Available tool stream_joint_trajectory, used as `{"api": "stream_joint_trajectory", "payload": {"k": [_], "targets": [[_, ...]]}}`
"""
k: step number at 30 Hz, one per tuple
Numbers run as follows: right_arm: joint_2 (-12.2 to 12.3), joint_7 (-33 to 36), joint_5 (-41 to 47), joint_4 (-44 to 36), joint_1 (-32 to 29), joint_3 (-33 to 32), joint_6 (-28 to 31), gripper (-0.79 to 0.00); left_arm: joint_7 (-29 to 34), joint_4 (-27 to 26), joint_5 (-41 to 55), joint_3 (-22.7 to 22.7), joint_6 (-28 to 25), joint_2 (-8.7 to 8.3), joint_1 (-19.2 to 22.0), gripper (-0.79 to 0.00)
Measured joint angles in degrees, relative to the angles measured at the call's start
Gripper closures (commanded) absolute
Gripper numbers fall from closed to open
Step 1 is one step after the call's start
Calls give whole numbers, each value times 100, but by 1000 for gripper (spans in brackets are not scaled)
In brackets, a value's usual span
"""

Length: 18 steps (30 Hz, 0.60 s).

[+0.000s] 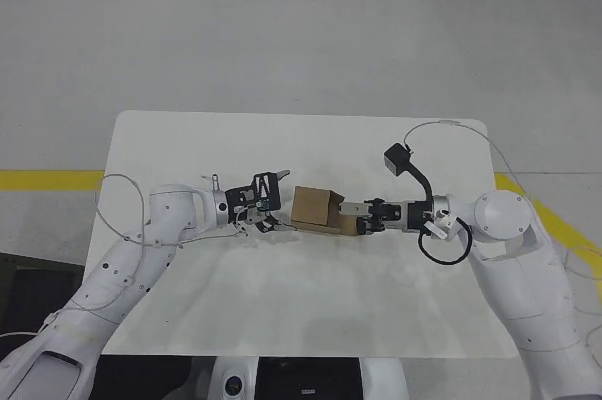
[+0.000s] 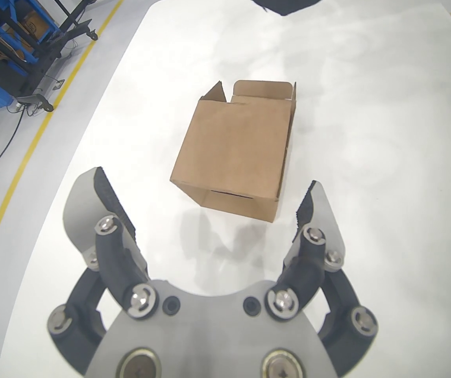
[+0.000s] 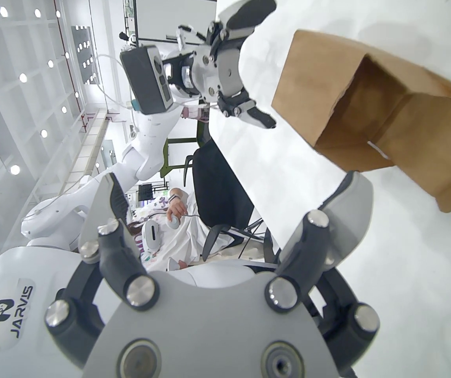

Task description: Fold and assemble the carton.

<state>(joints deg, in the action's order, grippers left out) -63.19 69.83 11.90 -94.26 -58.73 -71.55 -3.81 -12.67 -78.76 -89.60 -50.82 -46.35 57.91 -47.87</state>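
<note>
So, one carton (image 1: 314, 206) (plain brown cardboard), lying on its side around the middle of the white table (image 1: 281, 300). Its long axis runs gripper to gripper. The open end with loose flaps faces the right gripper (image 3: 231, 178) and the closed end faces the left gripper (image 1: 279, 208). Two grippers, one just off each end of the carton, both with fingers spread, holding nothing.

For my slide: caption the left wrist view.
Open left gripper faces the brown carton on the white table, its far flaps unfolded.
</note>
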Motion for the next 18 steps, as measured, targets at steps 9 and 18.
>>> {"api": "stream_joint_trajectory", "payload": {"k": [9,18], "targets": [[-22,-91,201,201,-228,375,94,-785,48,723,433,415,-148,258,427,-785],[-79,-430,394,806,-113,617,435,-785,19,964,564,532,-241,374,576,-785]]}}
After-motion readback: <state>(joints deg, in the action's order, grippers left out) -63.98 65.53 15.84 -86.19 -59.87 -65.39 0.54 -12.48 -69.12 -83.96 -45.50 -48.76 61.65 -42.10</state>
